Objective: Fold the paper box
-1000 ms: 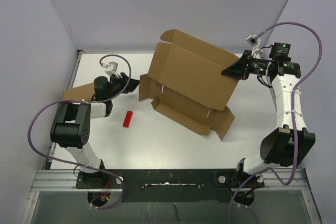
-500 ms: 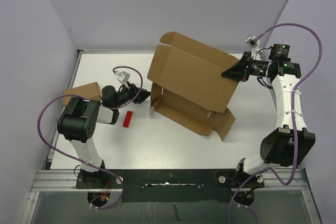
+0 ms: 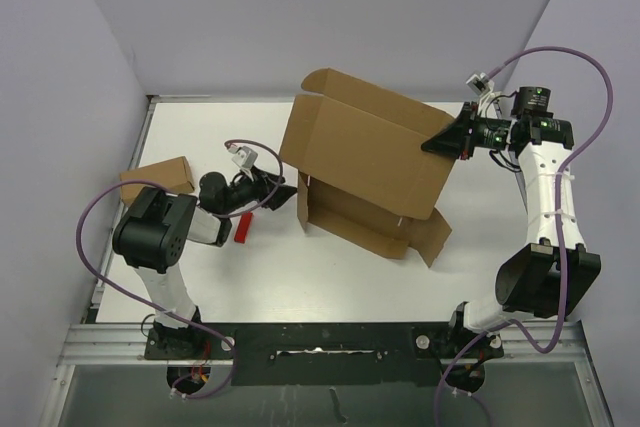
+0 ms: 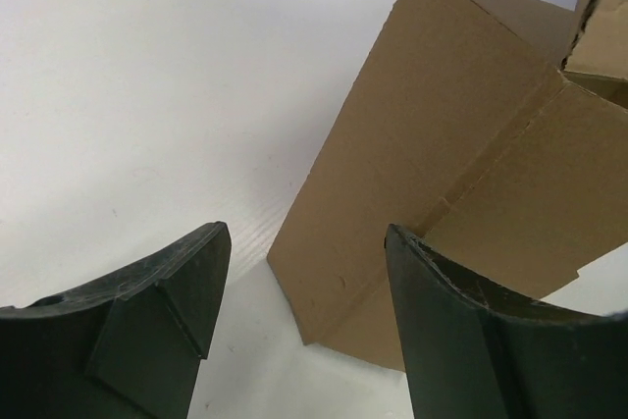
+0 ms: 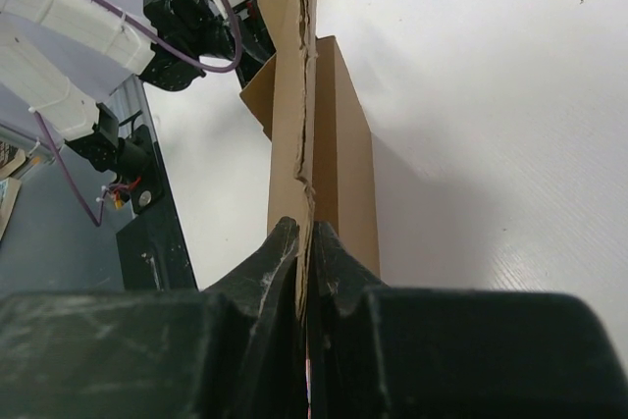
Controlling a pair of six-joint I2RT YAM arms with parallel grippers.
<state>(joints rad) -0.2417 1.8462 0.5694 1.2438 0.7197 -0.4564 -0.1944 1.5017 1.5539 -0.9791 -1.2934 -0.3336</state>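
Bench [image 3: 300, 277]: white and flat, with pale lilac walls on 3 sides; both arm bases are bolted at its near edge.
Left arm: bent low over the bench, with a purple cable looping off it.
Small red block [image 3: 240, 229]: lies on the bench behind the left claw, partly under that arm's wrist.
Smaller cardboard box [image 3: 160, 177]: well behind the left claw, near the bench's left edge.
Left claw [image 3: 288, 189] [image 4: 306, 237]: jaws apart with nothing between them. It sits low over the bench, pointed at the paper box's left end.
Gap at left claw: the box's lower left corner is just ahead of the fingertips; I cannot tell whether they touch.
Paper box [image 3: 365, 152] [image 4: 442, 144] [image 5: 294, 95]: between the 2 claws, mid-bench. Its large brown panel is raised and tilted, side flaps are partly turned in, and a lower flap with 2 small slits lies on the bench toward the near edge.
Right claw [image 3: 432, 143] [image 5: 302, 233]: jaws together, clamped on the thin edge of the box's raised panel at its right end. The wrist view shows cardboard pinched between the 2 black fingers [image 5: 265, 262].
Right arm: rises tall from its base and reaches inward to the box, with a purple cable arching over it.
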